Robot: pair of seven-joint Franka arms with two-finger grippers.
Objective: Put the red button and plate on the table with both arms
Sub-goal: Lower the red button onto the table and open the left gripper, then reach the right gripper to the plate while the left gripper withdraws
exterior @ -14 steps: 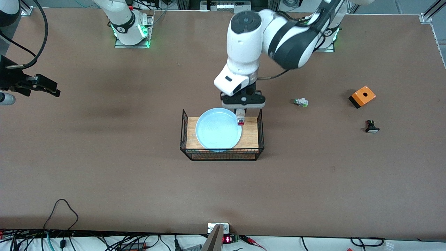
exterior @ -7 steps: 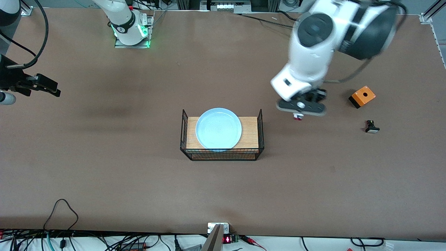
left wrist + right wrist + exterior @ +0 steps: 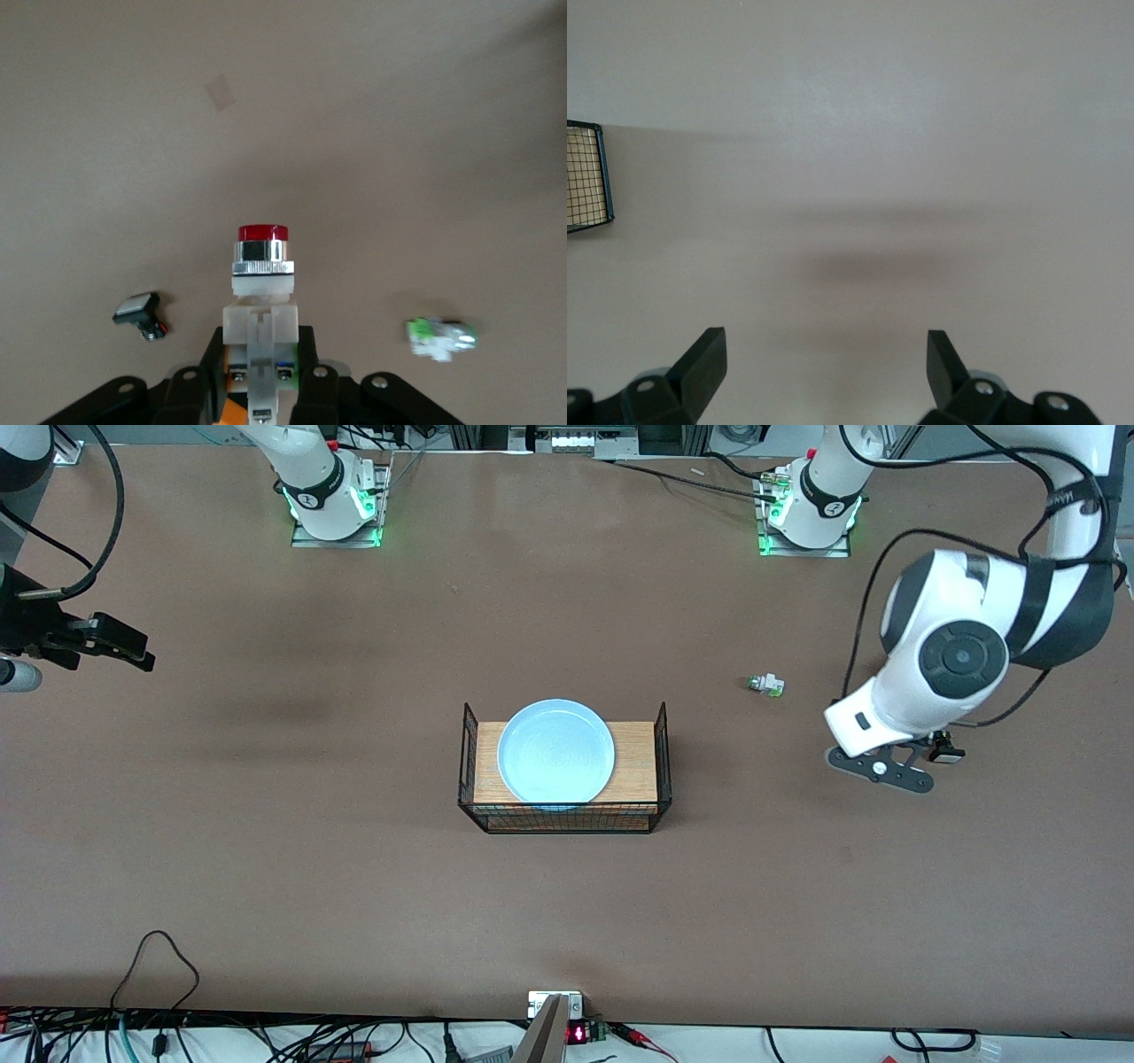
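My left gripper [image 3: 879, 768] hangs over the table [image 3: 266, 868] toward the left arm's end, beside the black white-capped part. In the left wrist view, it [image 3: 260, 343] is shut on the red button [image 3: 261, 266], whose red cap points away from the jaws above bare tabletop. The button is hidden by the wrist in the front view. The pale-blue plate [image 3: 555, 753] lies on the wood-topped wire rack [image 3: 563, 817] at the table's middle. My right gripper [image 3: 115, 646] waits at the right arm's end, open and empty [image 3: 826, 350].
A green-tipped white part [image 3: 765, 684] [image 3: 440, 336] lies between the rack and my left gripper. The black part with a white cap [image 3: 946, 749] [image 3: 140, 314] sits beside my left wrist. A rack corner [image 3: 586, 177] shows in the right wrist view.
My left arm has swung from over the plate's rim toward the left arm's end of the table, carrying the red button. It now covers the orange box. The right arm has not moved.
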